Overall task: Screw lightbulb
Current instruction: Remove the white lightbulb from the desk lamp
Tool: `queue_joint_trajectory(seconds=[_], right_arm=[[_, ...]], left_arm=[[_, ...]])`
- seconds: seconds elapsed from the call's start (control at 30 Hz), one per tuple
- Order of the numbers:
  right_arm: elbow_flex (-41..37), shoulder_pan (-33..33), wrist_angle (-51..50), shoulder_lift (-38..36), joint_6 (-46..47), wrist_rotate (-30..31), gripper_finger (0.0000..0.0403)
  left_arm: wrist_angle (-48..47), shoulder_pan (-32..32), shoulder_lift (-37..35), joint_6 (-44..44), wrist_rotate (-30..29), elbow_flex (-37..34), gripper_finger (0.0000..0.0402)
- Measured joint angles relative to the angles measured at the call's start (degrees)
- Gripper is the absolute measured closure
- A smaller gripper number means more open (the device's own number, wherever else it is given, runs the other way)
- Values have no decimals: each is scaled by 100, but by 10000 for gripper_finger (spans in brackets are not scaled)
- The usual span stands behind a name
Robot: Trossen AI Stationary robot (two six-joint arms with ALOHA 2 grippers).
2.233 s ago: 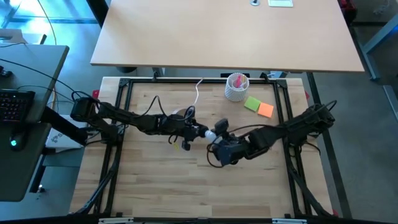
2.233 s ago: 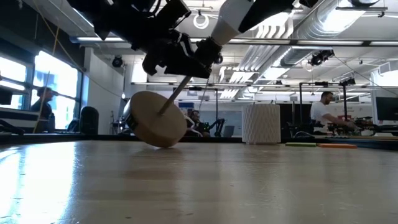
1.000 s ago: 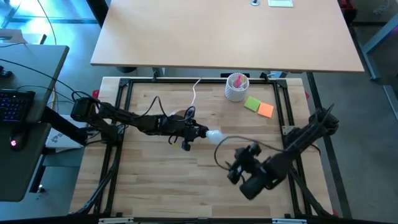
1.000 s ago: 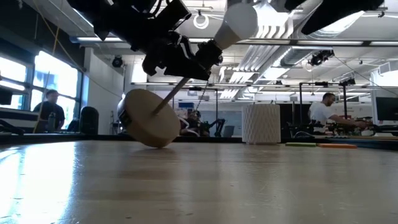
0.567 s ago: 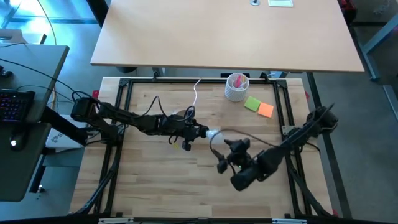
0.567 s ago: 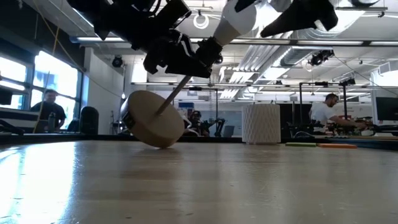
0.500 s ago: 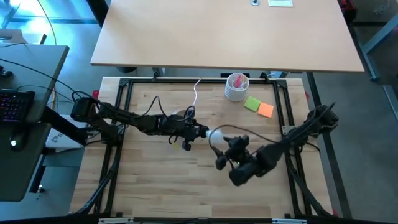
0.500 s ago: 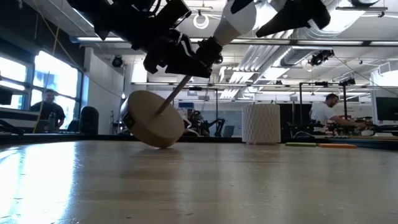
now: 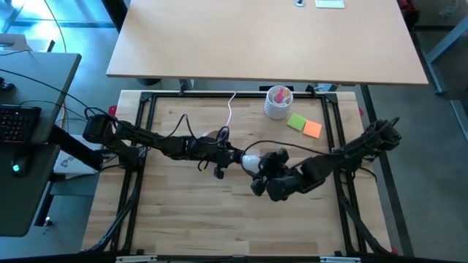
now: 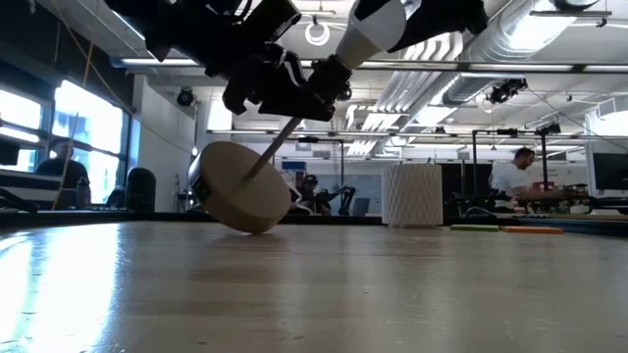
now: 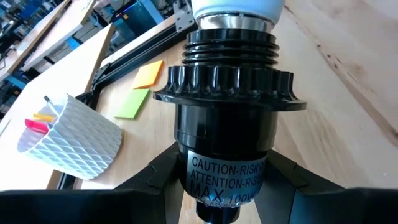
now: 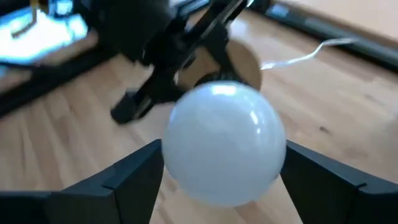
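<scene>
The white lightbulb (image 12: 224, 143) sits with its metal thread in a black socket (image 11: 227, 106). The socket tops a tilted lamp stand with a round wooden base (image 10: 240, 186). My left gripper (image 11: 224, 193) is shut on the socket, near the table's middle (image 9: 223, 155). My right gripper (image 12: 224, 158) is open, with one finger on either side of the bulb's globe (image 9: 251, 160). Its arm comes in from the table's right. My left gripper pinches the socket's lower barrel (image 11: 227, 171), below the ribbed collar, between its two fingers. It comes from the table's left, slanting a little downward. The stand hangs tilted in the hold, its wooden base's lower edge (image 10: 245, 227) on the table. My right gripper's fingers (image 12: 134, 177) flank the globe; whether they touch it I cannot tell.
A white ribbed cup (image 9: 278, 102) with pink contents stands at the back right. Green and orange sticky notes (image 9: 305, 125) lie beside it. A white cord (image 9: 232, 106) runs from the stand to the far edge. People move in the room behind the table.
My right gripper has swung from the near right part of the table toward the far left. It has come up to the bulb, which now sits between its fingers. The stand keeps its tilt.
</scene>
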Motion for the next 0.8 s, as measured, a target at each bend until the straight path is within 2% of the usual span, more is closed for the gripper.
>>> queue_joint_trajectory(seconds=[0.1, 0.3, 0.57, 0.67, 0.73, 0.8], right_arm=[[0, -127, -2, 0, -514, -362, 126], [0, -211, -8, -52, -2038, -444, 153], [0, -214, -114, -55, -5816, -681, 156], [0, -118, -114, -55, -6833, -640, 157], [0, -51, -93, -52, -7124, -553, 157], [-2, -27, 3, -48, -6830, -439, 156]], left_arm=[[-26, -24, 0, 43, -22, -2, 265], [-70, -26, 0, 95, 52, -2, 265], [-191, -20, 0, 52, 322, -2, 266], [-199, 3, 0, 8, 369, -2, 266], [-199, 3, 0, -46, 374, -2, 266], [-204, -3, -6, -87, 378, 0, 266]])
